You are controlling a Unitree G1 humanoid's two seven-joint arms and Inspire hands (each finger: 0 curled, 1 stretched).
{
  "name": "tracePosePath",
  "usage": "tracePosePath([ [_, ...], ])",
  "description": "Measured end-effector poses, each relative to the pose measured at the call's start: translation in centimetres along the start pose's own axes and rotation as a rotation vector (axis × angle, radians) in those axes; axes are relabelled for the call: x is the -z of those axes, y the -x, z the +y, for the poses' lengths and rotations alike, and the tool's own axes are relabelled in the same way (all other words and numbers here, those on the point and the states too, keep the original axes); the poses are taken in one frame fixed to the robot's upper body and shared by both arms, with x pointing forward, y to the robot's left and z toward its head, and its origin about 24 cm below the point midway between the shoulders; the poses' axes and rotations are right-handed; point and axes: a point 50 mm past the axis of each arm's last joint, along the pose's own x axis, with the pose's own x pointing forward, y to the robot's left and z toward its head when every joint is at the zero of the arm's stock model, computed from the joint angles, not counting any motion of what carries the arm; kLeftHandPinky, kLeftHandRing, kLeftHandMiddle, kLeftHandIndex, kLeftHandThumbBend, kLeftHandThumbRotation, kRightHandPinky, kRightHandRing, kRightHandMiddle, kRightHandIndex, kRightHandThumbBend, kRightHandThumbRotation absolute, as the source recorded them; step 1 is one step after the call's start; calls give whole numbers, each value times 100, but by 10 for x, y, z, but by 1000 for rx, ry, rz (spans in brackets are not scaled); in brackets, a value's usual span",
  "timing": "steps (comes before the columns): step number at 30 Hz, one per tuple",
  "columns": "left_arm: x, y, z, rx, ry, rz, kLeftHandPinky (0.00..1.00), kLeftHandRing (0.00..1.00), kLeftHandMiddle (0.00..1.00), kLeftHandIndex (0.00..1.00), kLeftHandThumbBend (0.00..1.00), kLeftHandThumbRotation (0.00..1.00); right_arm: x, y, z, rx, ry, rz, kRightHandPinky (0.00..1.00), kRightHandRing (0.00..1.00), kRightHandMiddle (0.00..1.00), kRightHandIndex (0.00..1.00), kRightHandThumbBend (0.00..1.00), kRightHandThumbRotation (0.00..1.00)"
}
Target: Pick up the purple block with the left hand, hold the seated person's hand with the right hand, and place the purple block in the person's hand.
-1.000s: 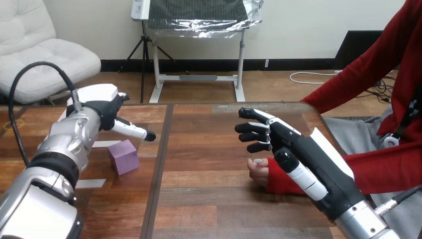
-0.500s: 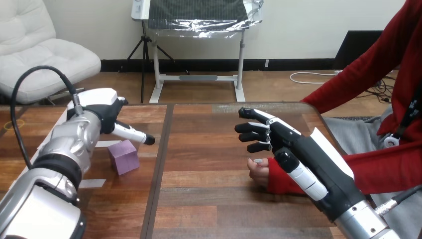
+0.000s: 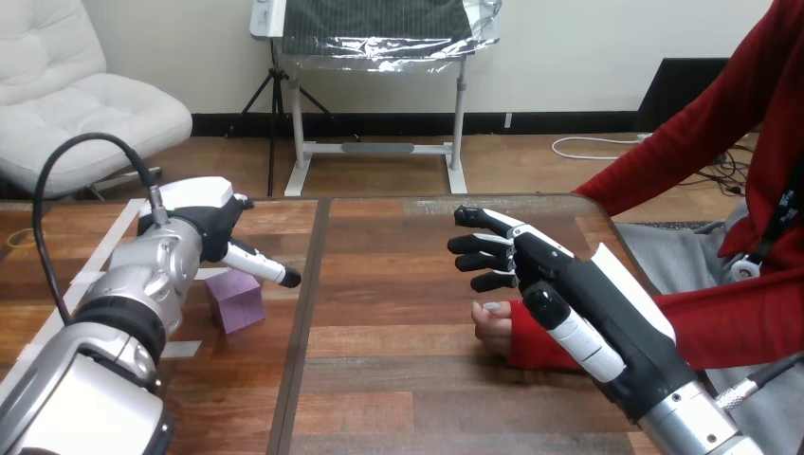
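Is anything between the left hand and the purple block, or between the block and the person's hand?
Nothing visible does. The left hand hovers above the purple block; the right hand partly hides the person's sleeve.

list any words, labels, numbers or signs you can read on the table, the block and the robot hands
None can be read.
The small purple cube-shaped block shows plain faces.
The white strips of tape on the brown wooden table are blank.
The white shells of the left hand and the right hand carry no mark that I can make out.
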Motion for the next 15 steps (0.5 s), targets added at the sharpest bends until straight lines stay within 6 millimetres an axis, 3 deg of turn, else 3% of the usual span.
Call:
tracePosePath([
  [15, -1, 0, -7, 31, 7, 18, 93, 95, 95, 93, 100, 55, 1, 1, -2, -6, 6, 12, 74, 81, 83, 88, 100, 100],
])
